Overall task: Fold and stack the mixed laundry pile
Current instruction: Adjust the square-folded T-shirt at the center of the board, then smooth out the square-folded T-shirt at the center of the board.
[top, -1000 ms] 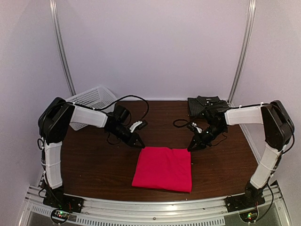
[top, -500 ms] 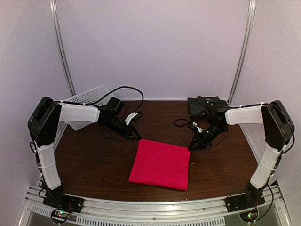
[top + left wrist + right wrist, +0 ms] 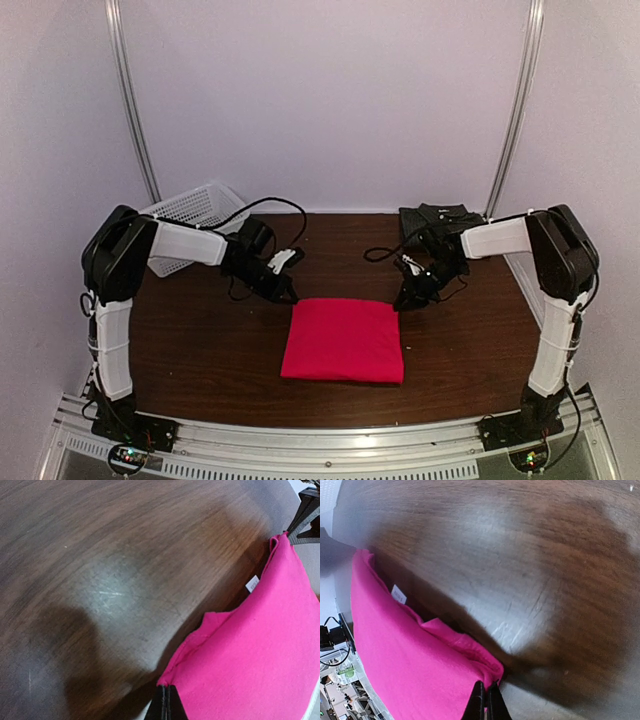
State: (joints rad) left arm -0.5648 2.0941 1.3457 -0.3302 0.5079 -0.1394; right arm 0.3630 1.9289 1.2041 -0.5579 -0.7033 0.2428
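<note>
Over the table (image 3: 200, 350) now: the red T-shirt (image 3: 343, 340) lies folded into a neat rectangle in the middle, a touch nearer the front edge. The left arm (image 3: 185, 245) reaches in from the left, and the left jaws are pinched tight on the T-shirt's far left corner. The left wrist view shows the dark tips closed together, with pink cloth right at them. Same on the other side: the right arm (image 3: 495, 238) bends in and down, and the right jaws are clamped on the far right corner, where the fabric bunches into a small fold at the tips. Between the two corners, a small white tag (image 3: 253, 583) pokes out from the layers along the far edge, and a dark shadow runs under that edge. At the far right of the table sits the dark shirt (image 3: 437, 222), folded, just behind the right arm's wrist. The white basket (image 3: 190, 215) stands tilted at the far left corner, near the wall.
</note>
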